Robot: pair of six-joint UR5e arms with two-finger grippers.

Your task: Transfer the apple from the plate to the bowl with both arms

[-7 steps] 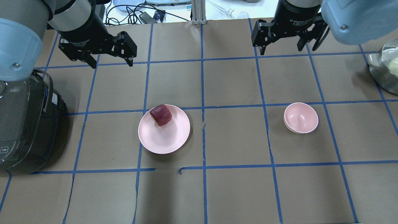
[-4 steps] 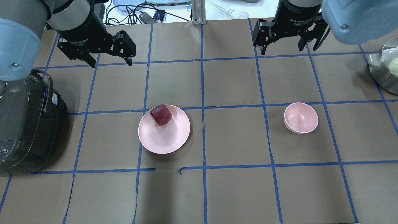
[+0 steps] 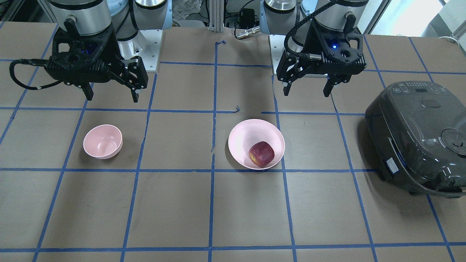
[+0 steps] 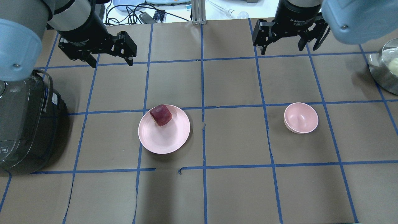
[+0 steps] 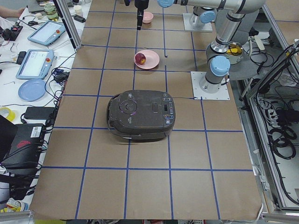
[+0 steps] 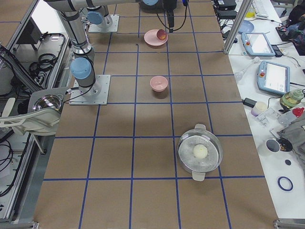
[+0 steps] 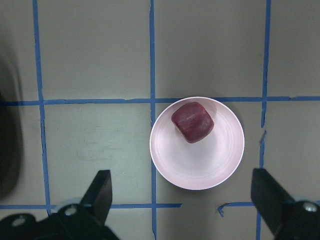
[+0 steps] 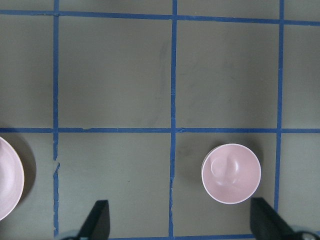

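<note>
Both arms poised high, the pick not yet begun

From the left in the overhead view: a dark rice cooker [image 4: 21, 124] sits well in from the table's edge; the left gripper [image 4: 111, 62] hangs high, beyond the plate [image 4: 164, 140], fingers spread wide and empty; the apple [image 4: 161, 115] rests on the plate's far side; the bowl [image 4: 301, 118] stands empty, well apart to the right; the right gripper [image 4: 282, 48] hangs beyond it, fingers likewise apart. I judge this the opening step: next the left gripper must descend over the apple, straddle it and close, before any hand-over toward the bowl
</note>
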